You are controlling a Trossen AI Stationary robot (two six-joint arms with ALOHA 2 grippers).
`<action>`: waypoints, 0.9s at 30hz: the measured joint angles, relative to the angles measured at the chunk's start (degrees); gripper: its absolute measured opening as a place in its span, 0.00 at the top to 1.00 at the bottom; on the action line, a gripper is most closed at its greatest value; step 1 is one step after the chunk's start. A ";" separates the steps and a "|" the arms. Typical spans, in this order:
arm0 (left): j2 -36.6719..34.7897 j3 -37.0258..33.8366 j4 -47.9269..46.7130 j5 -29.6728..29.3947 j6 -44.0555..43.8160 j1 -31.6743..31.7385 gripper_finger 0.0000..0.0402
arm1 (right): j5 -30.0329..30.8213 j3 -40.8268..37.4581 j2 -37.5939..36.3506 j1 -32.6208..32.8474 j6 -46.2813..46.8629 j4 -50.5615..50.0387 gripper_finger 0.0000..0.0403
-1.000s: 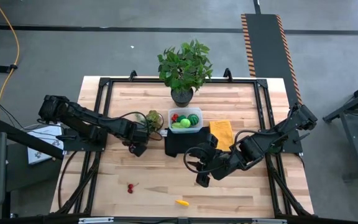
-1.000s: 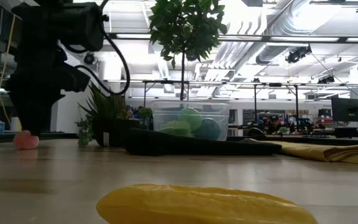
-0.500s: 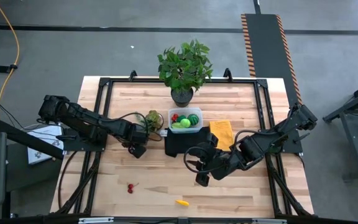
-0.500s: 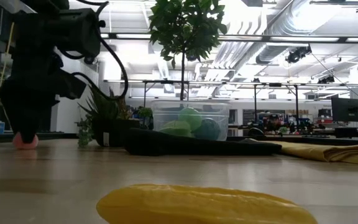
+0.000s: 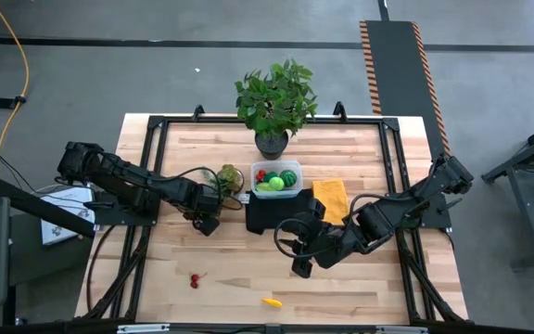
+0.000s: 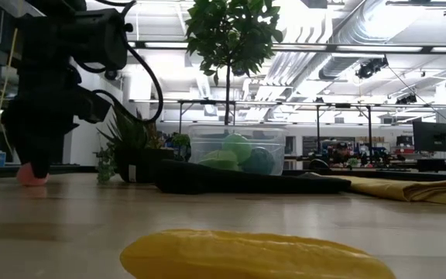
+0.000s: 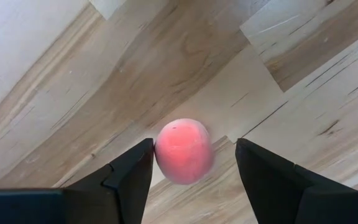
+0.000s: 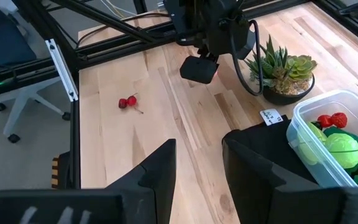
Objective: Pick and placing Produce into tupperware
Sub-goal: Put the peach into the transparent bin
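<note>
A pink-red ball (image 7: 184,151) of the produce rests on the wooden table left of centre. My left gripper (image 7: 193,144) points down over it, open, with one finger on each side; in the low view the fingers hide most of the ball (image 6: 28,177). The clear tupperware (image 5: 277,179) stands on a black cloth (image 5: 272,215) and holds green balls and red pieces. Two red cherries (image 5: 195,279) and a yellow piece (image 5: 272,301) lie near the front edge. My right gripper (image 5: 299,264) hangs open above the table's middle, holding nothing. My left gripper comes at the pink ball from above, pointing down. One finger (image 7: 132,174) stands right against the ball's side (image 7: 160,152); whether it touches, I cannot tell. The other finger (image 7: 260,174) stands clear of the ball. The ball rests on the table.
A small spiky plant in a round pot (image 5: 228,176) stands just beyond my left gripper. A big leafy potted plant (image 5: 274,97) is at the far edge. A yellow cloth (image 5: 330,198) lies right of the tupperware. Black frame rails run along the table's sides.
My left gripper has tipped and sunk a little over the pink ball, so that its fingers now cover most of the ball in the low view. The ball has stayed in place.
</note>
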 joint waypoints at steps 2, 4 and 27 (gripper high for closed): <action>0.00 0.00 0.00 0.00 0.00 0.00 0.49 | 0.00 0.00 0.00 0.00 0.02 0.00 0.69; 0.00 0.00 0.00 0.00 0.00 0.00 0.52 | 0.00 0.00 0.00 0.00 0.02 0.00 0.69; 0.00 0.00 -0.02 2.95 1.16 0.00 0.67 | -0.02 0.00 0.00 0.00 0.00 0.00 0.69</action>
